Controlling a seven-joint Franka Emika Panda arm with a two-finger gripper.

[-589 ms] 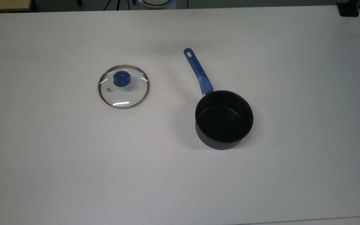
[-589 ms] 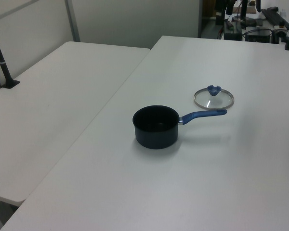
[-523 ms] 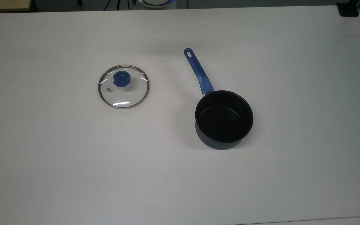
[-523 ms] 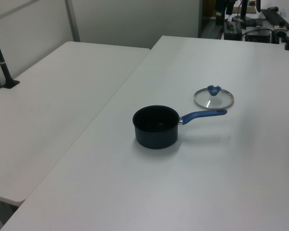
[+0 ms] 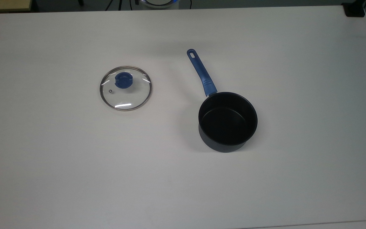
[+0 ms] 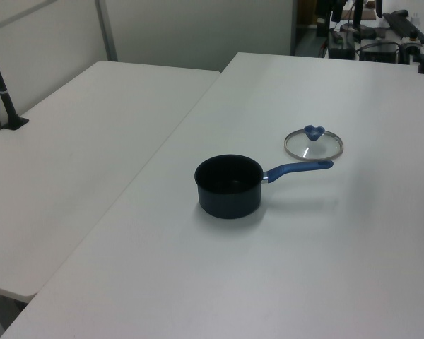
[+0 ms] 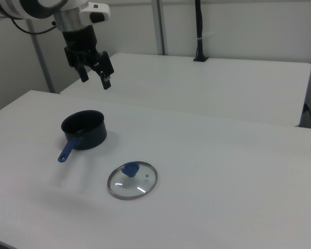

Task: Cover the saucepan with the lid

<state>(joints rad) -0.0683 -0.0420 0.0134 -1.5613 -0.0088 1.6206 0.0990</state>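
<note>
Jaws [image 7: 95, 79] spread wide, holding nothing, high above saucepan [image 7: 84, 129], lid [image 7: 132, 179] flat on table [image 7: 223, 171]

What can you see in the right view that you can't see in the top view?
The right view has the robot's gripper, fingers open, hanging in the air above the table behind the saucepan, plus a second table further back. The top view looks straight down, so you see the whole bare bottom of the saucepan and the hole in its handle tip. Both show the lid lying flat on the white table, apart from the saucepan, knob up.
</note>
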